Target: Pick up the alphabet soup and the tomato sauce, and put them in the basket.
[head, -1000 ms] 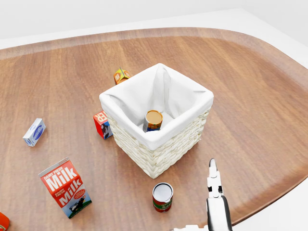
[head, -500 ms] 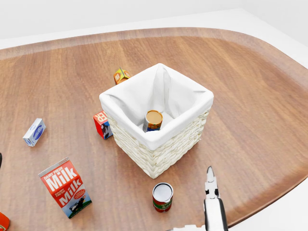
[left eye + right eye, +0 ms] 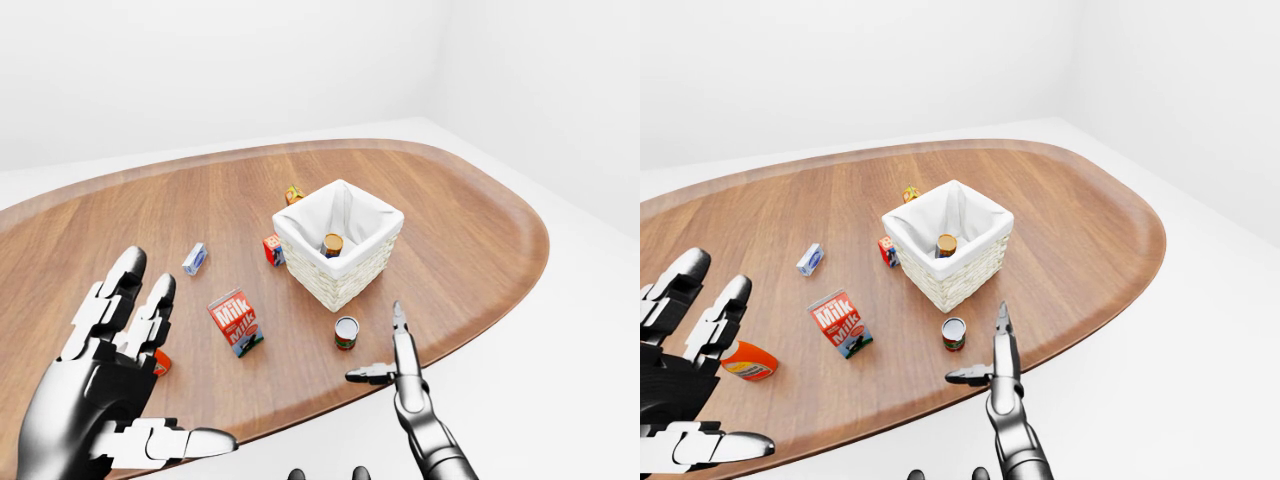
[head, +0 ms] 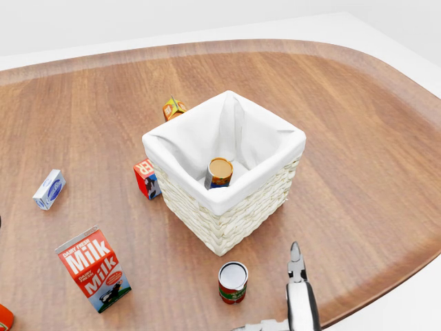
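Observation:
The white-lined wicker basket (image 4: 231,224) stands mid-table with the alphabet soup can (image 4: 220,172) upright inside it. The tomato sauce can (image 4: 233,282), red and green with a silver top, stands on the wood just below the basket in the head view. My right hand (image 3: 378,345) is open a little to the right of that can, index finger pointing up the view, thumb out toward the can, not touching it. Low on the left of the left-eye view my left hand (image 3: 150,370) hovers open with fingers spread, holding nothing.
A milk carton (image 4: 93,269) stands at the lower left, a small blue-white box (image 4: 49,189) further left. A red carton (image 4: 146,178) leans by the basket's left side and an orange box (image 4: 173,107) lies above it. A red bottle (image 3: 748,361) lies near the table's near edge.
My right hand has slid a little left and lower in the head view, closer to the tomato sauce can. The objects and the camera have stayed still.

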Controlling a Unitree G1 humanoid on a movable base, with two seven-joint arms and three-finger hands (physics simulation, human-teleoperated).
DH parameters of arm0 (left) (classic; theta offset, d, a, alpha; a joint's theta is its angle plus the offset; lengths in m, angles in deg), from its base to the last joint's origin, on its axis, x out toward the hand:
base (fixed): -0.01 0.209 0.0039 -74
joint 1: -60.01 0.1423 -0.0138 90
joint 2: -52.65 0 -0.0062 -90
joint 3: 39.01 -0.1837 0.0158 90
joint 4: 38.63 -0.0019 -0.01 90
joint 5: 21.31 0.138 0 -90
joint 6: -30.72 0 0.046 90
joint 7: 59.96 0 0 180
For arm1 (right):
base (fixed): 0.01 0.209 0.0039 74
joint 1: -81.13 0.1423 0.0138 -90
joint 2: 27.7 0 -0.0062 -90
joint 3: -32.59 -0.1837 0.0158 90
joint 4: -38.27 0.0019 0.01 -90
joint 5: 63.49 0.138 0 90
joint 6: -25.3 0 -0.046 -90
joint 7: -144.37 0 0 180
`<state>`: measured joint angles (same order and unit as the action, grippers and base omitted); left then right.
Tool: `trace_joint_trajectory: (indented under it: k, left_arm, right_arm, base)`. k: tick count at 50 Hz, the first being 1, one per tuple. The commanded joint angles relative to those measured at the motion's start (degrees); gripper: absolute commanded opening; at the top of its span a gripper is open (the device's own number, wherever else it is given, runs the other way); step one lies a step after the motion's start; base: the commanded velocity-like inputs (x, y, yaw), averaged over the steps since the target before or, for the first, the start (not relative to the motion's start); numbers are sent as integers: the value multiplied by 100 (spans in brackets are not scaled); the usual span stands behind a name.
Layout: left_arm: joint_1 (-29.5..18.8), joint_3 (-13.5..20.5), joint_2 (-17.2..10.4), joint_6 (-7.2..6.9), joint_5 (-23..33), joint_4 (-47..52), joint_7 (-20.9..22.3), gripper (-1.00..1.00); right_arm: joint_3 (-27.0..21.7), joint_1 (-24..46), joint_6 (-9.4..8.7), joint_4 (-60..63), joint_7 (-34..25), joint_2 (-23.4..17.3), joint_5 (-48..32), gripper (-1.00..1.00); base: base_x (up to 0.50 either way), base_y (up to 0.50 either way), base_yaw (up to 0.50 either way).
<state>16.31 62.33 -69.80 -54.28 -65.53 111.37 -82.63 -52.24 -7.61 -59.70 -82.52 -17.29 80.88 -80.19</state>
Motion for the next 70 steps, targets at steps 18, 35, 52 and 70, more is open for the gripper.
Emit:
trace_joint_trajectory:
  k: [18,35,52,70]
  left_arm:
    - [2,-84,9,0,108,0,-27,100]
    - [18,-98,-9,0,130,0,-43,100]
    - [78,-189,-60,0,249,0,-90,100]
    - [103,-217,-81,0,287,0,-102,100]
  right_arm:
    - [-82,417,0,-595,0,32,-22,100]
    - [-73,736,0,-1015,-117,77,-25,100]
    - [-137,948,0,-1511,-78,71,-29,100]
    - [-136,1249,0,-1841,-19,115,-117,100]
  base:
    - [0,0,0]
    - [0,0,0]
    - [0,0,0]
    - [0,0,0]
